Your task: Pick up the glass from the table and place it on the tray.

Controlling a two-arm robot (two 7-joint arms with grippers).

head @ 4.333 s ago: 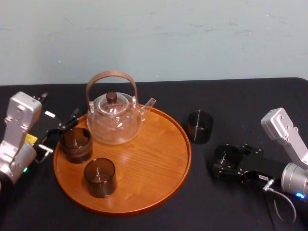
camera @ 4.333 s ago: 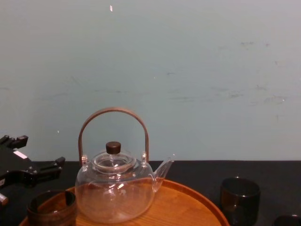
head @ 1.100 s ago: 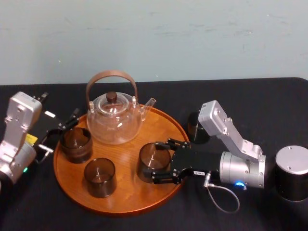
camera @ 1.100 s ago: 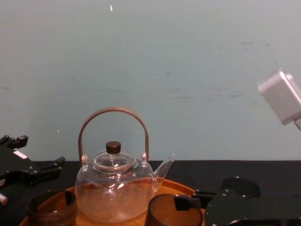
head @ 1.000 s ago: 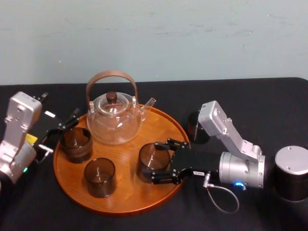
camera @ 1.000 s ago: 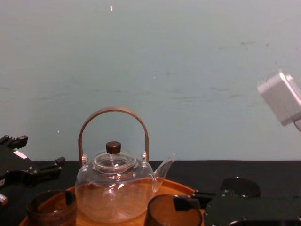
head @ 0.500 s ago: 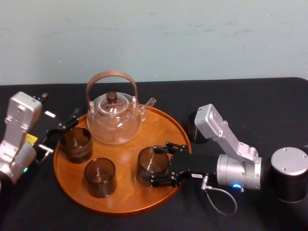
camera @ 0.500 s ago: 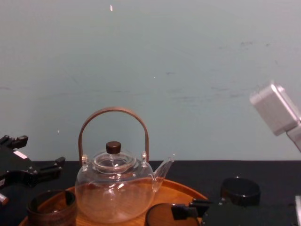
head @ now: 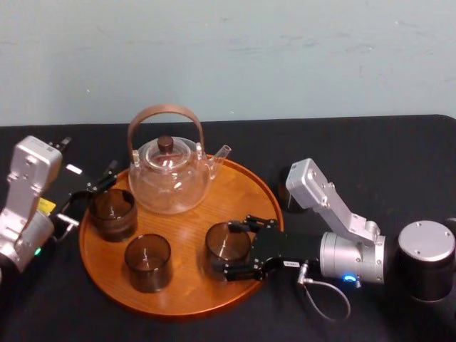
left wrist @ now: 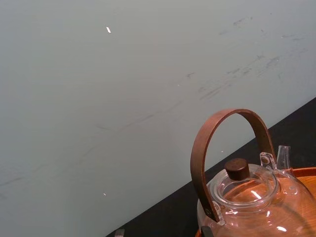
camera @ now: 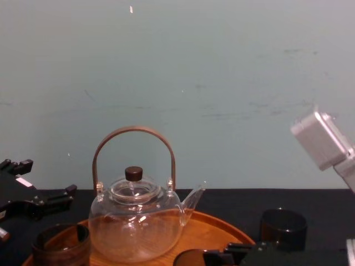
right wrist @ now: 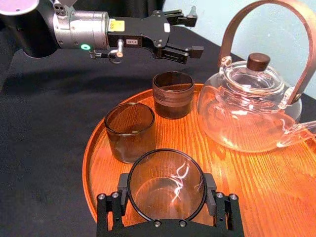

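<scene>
The glass (head: 228, 247), dark and smoky, sits between the fingers of my right gripper (head: 236, 251), low over the front right part of the round wooden tray (head: 239, 192). In the right wrist view both pads press on the glass (right wrist: 166, 183), so the right gripper (right wrist: 167, 205) is shut on it. Whether its base touches the wood I cannot tell. My left gripper (head: 96, 187) rests at the tray's left edge over the black table (head: 370, 153). The right wrist view shows the left gripper (right wrist: 192, 30) open with nothing in it.
A glass teapot (head: 169, 178) with a brown handle stands at the back of the tray. Two more smoky glasses (head: 112, 212) (head: 147, 261) stand on its left half. Another dark glass (camera: 283, 227) stands on the table right of the tray, behind my right arm.
My right gripper has carried the glass from the table onto the tray, then lowered it and drawn it slightly toward the front over the last second. The left arm has stayed still.
</scene>
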